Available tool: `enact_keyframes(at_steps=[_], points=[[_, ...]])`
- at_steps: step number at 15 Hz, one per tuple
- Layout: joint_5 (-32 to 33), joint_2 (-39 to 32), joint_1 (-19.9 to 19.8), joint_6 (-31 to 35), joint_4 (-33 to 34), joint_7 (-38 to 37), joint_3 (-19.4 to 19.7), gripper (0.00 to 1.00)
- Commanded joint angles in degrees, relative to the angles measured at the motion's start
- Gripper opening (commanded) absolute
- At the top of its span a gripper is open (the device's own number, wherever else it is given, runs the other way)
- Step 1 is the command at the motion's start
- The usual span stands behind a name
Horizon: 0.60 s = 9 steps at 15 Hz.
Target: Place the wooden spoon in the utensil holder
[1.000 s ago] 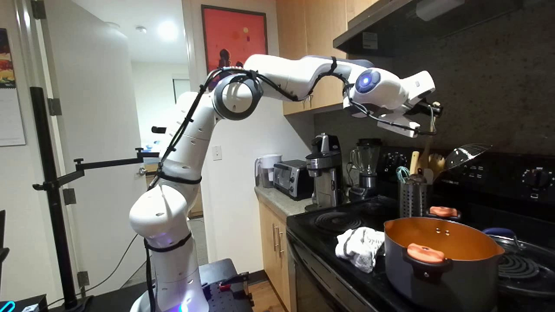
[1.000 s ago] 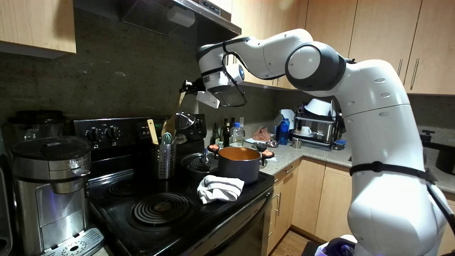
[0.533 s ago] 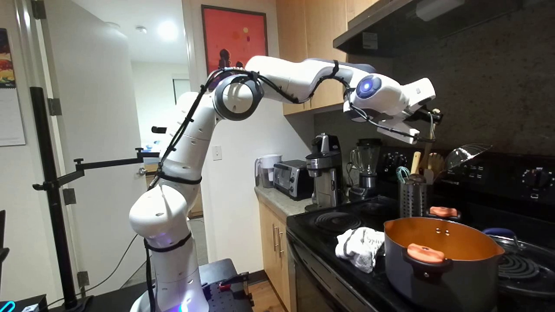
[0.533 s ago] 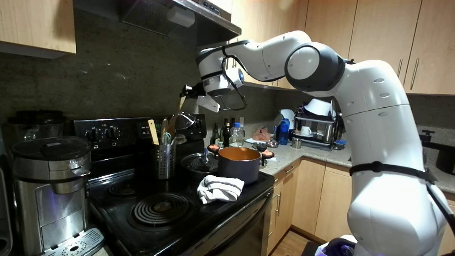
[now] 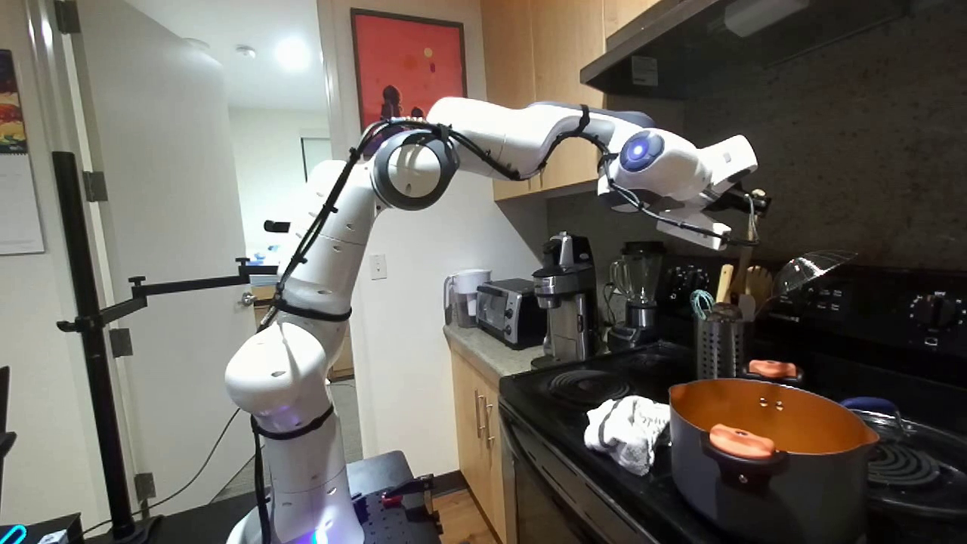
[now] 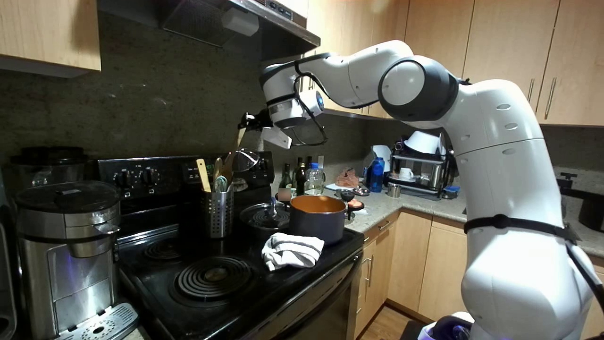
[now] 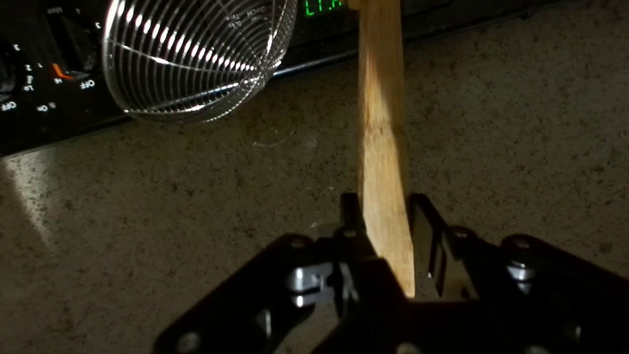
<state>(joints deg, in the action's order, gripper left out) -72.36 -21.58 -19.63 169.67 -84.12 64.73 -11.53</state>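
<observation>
Over stove (image 6: 236, 248), wooden spoon (image 7: 383, 147) lowered, in claw (image 7: 384, 199).

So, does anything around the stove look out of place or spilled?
The striped towel lies crumpled on the stovetop, beside the orange-lined pot; it seems odd having cloth on a cooking surface. I see no spill.

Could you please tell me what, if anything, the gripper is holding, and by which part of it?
The gripper holds the wooden spoon by its handle, close to the upper end.
</observation>
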Motion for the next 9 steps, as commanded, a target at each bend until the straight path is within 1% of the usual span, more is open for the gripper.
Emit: enact_keyframes(at_steps=[1, 4, 7, 8, 9], points=[[-0.74, 1.7, -0.11, 0.99, -3.22, 5.32, -0.77, 0.07], [-1.42, 1.56, -0.07, 0.76, -2.15, 6.8, -1.22, 0.07], [-1.81, 1.29, -0.42, 0.3, -0.78, 5.99, -1.28, 0.07], [0.0, 0.3, 0.2, -0.01, -0.1, 3.98, -0.64, 0.29], [0.0, 0.3, 0.17, -0.01, -0.1, 3.98, -0.64, 0.29]])
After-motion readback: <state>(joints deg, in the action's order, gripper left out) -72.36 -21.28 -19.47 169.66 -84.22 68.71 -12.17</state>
